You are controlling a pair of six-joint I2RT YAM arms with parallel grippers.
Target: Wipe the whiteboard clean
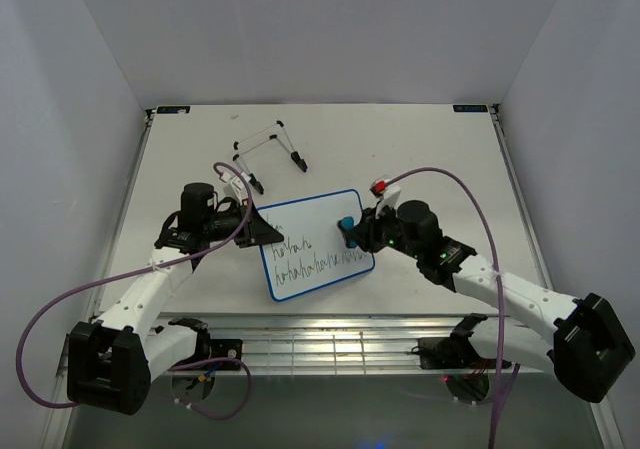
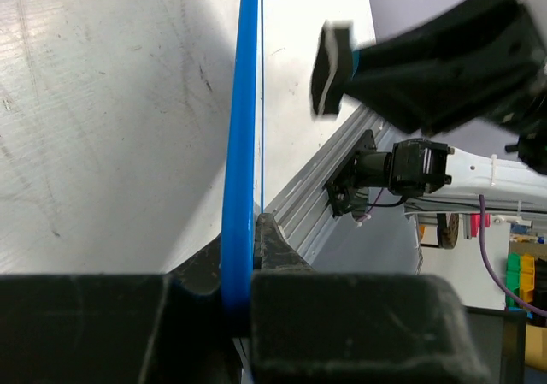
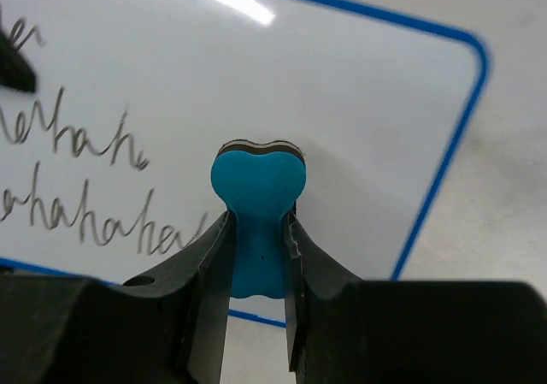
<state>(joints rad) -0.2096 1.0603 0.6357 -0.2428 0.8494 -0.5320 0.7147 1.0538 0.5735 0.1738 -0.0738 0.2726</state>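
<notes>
Your right gripper (image 3: 256, 223) is clamped on the blue bone-shaped eraser (image 3: 256, 183) — both fingers pinch its narrow waist, and the rounded head with its dark felt layer sticks out past the fingertips toward the board. From the overhead camera you can see the eraser near the right edge of the whiteboard (image 1: 310, 219), over a clean white patch; whether the felt actually presses on the surface is hard to tell.

Just left of the eraser, rows of black handwriting (image 3: 85, 144) run across the board's lower and left part, while its upper right area is bare.

Your left gripper (image 2: 241, 268) is closed on the opposite side — its fingers squeeze the thin blue frame at the board's left edge, seen edge-on from that wrist.

The whiteboard itself is held up off the table (image 1: 430, 149) between your two arms, turned at a slight angle to the table's edges. Beyond it, toward the far left, a thin wire stand (image 1: 268, 155) with black feet rests apart from the board.
</notes>
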